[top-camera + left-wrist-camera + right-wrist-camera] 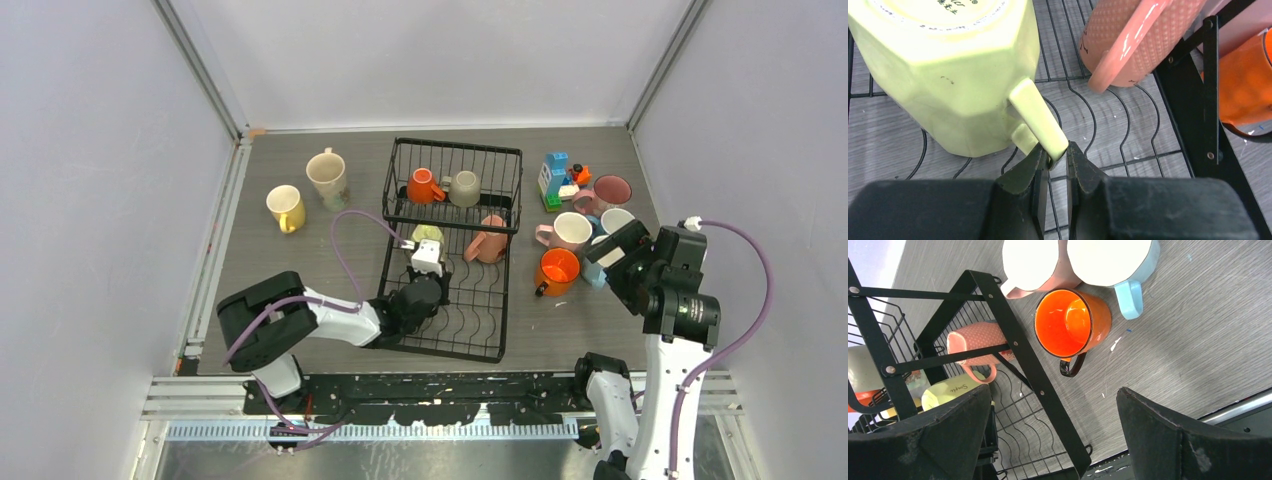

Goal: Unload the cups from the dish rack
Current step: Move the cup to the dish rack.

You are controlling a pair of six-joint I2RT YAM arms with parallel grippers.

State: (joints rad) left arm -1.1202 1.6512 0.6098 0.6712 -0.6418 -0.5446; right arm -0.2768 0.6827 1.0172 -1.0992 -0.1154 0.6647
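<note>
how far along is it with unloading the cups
Past halfway. Done: a yellow cup and a cream cup sit left of the rack, a group of cups right of it. In hand: the left gripper is shut on the handle of the green cup, on the tray. Left: that one, the pink cup beside it, and the orange cup and grey cup in the basket. The right gripper is open and empty.

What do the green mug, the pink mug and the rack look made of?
The green mug is likely glazed ceramic: glossy, faceted sides, printed mark on the base. The pink mug is probably ceramic too, with a dimpled, more matte surface. The dish rack looks like metal: thin bent wire and flat riveted bars under a black, semi-matte coating.
</note>
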